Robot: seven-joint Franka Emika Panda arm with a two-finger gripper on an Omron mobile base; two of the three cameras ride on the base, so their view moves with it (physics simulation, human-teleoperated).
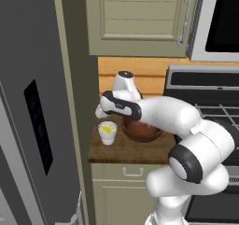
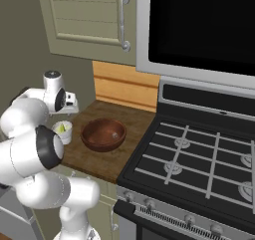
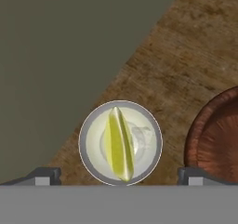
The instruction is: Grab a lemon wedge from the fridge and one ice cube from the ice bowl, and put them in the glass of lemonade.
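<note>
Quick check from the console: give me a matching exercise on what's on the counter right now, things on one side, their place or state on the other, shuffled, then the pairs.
Things:
1. lemon wedge
2. glass of lemonade
3. ice bowl
4. gripper

Places or states:
A. reddish-brown, on the wooden counter between the cup and the stove
B. open, fingers spread to either side of the cup, directly above it
C. lying inside the cup
D. stands on the counter at its edge nearest the fridge

Pairs: 1-C, 2-D, 3-A, 4-B
</note>
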